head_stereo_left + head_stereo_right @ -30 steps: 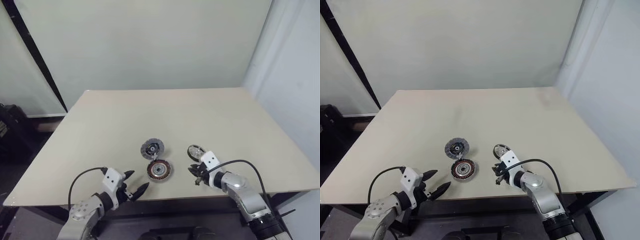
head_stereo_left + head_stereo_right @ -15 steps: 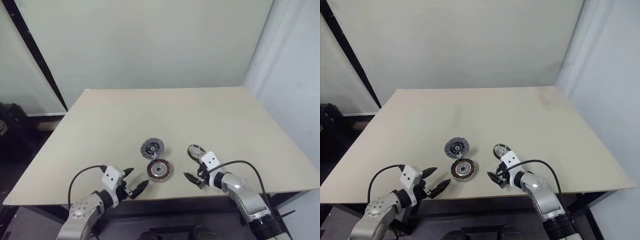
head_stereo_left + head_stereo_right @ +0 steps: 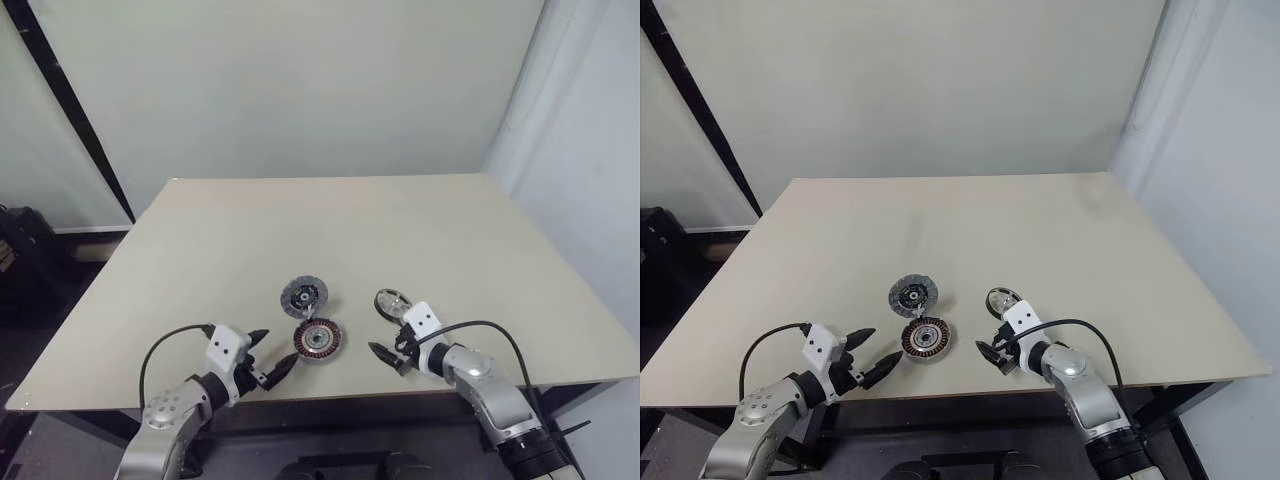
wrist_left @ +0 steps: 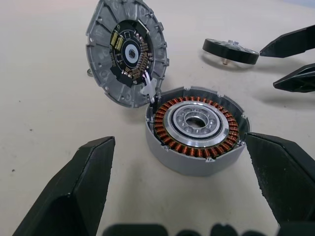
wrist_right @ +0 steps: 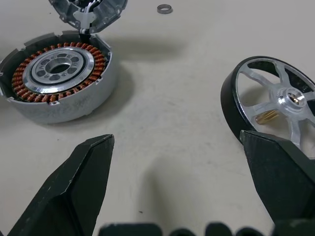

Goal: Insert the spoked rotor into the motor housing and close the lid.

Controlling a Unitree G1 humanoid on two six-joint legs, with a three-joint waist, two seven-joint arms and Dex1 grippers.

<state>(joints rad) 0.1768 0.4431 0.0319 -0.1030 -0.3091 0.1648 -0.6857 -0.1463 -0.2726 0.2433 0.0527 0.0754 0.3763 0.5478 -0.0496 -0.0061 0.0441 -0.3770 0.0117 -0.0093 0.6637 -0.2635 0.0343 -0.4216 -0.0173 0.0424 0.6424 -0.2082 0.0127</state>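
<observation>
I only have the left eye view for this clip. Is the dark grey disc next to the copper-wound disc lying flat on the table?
Observer: No. In the left wrist view, the dark grey round lid stands tilted up at the rim of the round copper-wound motor housing. Its inner face carries a circuit board.
Operator: Is anything seated in the housing?
Observer: Nothing. The silver ring at its centre is bare, with an open hole in the middle.
Operator: And the rotor?
Observer: In the right wrist view, the shiny silver spoked rotor has a dark rim. It rests on the table apart from the housing, beside the open right gripper, and is not gripped.
</observation>
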